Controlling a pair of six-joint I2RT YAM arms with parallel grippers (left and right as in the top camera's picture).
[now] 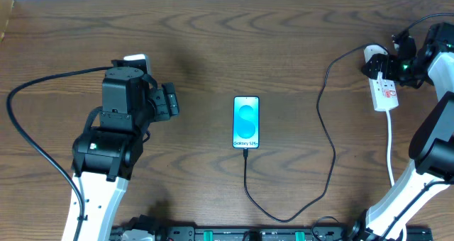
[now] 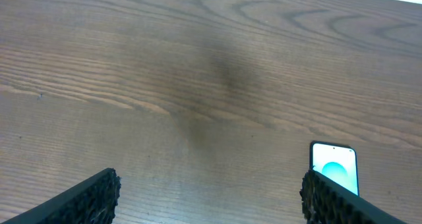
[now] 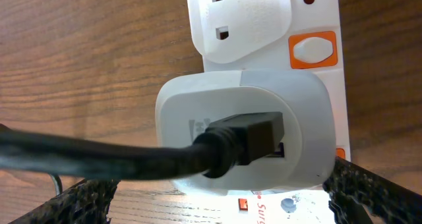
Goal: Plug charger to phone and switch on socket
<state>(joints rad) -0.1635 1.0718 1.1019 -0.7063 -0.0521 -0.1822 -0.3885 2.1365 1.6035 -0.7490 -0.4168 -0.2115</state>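
The phone (image 1: 246, 122) lies flat mid-table, its screen lit light blue. It also shows in the left wrist view (image 2: 334, 166). The charger's black cable (image 1: 328, 149) meets the phone's bottom edge, loops toward the front and runs up to the white adapter (image 3: 244, 128). The adapter sits plugged into the white socket strip (image 1: 385, 93) at the far right. An orange-framed switch (image 3: 313, 49) sits on the strip beside the adapter. My right gripper (image 3: 217, 188) is open, a finger on either side of the adapter. My left gripper (image 2: 211, 188) is open and empty, left of the phone.
A second socket outlet (image 3: 241, 23) on the strip lies beyond the adapter. The strip's white cord (image 1: 391, 152) runs toward the front edge. A black cable (image 1: 28, 127) from my left arm loops over the table's left side.
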